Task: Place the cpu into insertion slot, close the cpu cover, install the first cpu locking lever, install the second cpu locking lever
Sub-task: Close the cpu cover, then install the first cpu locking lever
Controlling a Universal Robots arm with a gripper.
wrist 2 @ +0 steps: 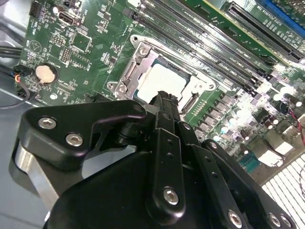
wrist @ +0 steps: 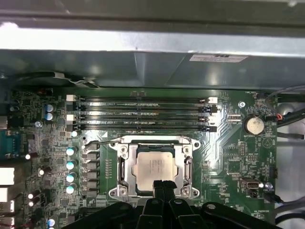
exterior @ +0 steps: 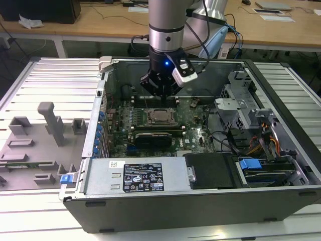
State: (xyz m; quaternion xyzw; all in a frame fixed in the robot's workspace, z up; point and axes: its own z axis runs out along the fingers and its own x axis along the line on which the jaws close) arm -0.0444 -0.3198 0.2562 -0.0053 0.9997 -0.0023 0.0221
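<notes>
In the exterior view an open computer case (exterior: 200,211) is seen lying on a slatted metal bench (exterior: 45,75), with the arm reaching down into it at the upper middle of the frame and the gripper (exterior: 161,93) poised just above the green board. The cpu (exterior: 161,115) is found seated in the insertion slot (wrist: 194,143), its pale metal top showing through the square window of the cpu cover (wrist: 153,143), which is laid flat over it. In both wrist views the jaws are seen brought together with nothing held between them, the gripper (wrist: 163,183) (wrist 2: 164,101) hovering above the socket and the chip (wrist: 155,164) (wrist 2: 159,81), clear of them. A thin wire lever (wrist: 97,142) is seen along the side of the socket that faces the rows of long black memory slots (wrist: 143,114). Faint print is carried on the chip's top, too small to be made out. A round coin battery (wrist: 253,125) is mounted on the board well apart from the socket, and a small white sticker (wrist: 218,57) is fixed to the case wall beyond the memory slots. At the lower middle of the exterior view a large black-and-white label (exterior: 143,176) crowded with small marks is stuck on the silver power-supply box. Grey plastic fixtures (exterior: 50,123) are set on the bench at the left of that frame.
</notes>
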